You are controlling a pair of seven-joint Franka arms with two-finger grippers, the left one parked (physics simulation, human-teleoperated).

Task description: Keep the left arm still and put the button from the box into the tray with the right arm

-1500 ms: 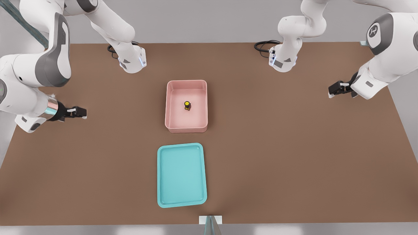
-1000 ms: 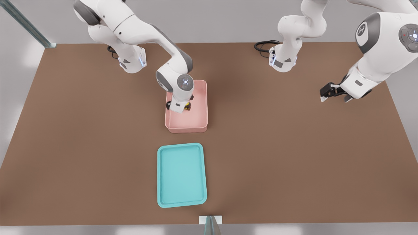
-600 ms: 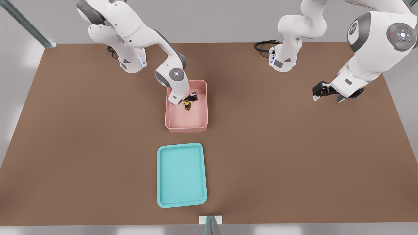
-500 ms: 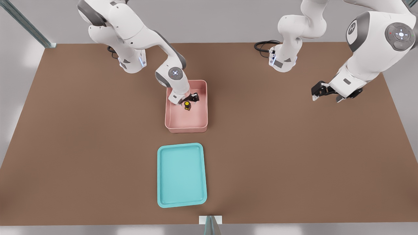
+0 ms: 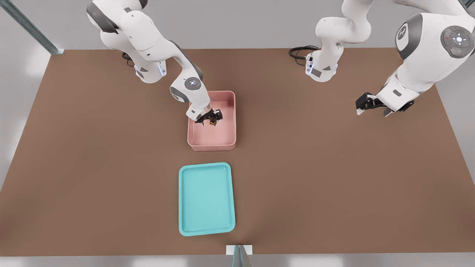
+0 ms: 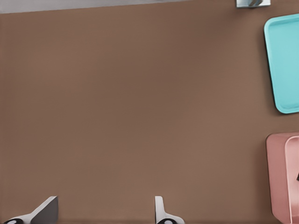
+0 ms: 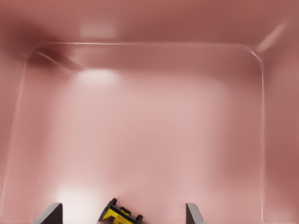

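A brown counter carries a pale pink box near its middle, with a turquoise tray lying apart from the box on the side nearer the camera.

The right arm rises from its base beyond the box, towards the front view's left. It bends over at the elbow and slopes down across the box's far left corner, so that its white wrist sits just above the rim. Its black gripper points downward inside the box, over the half farther from the tray.

The button, a tiny piece with a yellow cap on a dark base, sits on the box floor directly under the gripper, mostly hidden by it in the front view. In the right wrist view, the two fingertips stand well apart, so the gripper is open. The button lies between them, nearer one finger than the other and touching neither. Beyond the button, that view shows the box's pink floor and the far wall with its rounded corners.

The tray holds nothing. In the left wrist view, one edge of the box and one edge of the tray appear at the side of the bare counter.
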